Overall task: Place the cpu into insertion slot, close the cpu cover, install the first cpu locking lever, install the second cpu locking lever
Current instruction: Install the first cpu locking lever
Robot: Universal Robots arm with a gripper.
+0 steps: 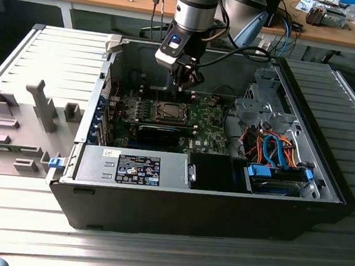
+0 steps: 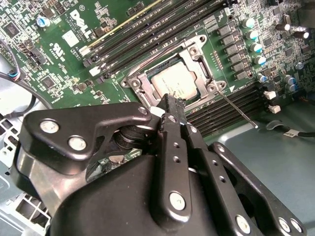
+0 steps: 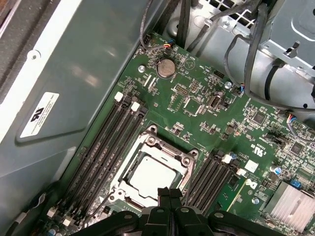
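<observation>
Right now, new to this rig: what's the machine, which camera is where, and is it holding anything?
It is a single robot arm with a two-fingered hand. The exterior view looks from off the arm at an open computer case lying on a ribbed metal table. Both wrist views ride on the arm and look past the hand at the green circuit board. There the cpu sits seated, the cpu cover framing it. The hand's fingers are together near the cover's edge, with nothing seen between them.
</observation>
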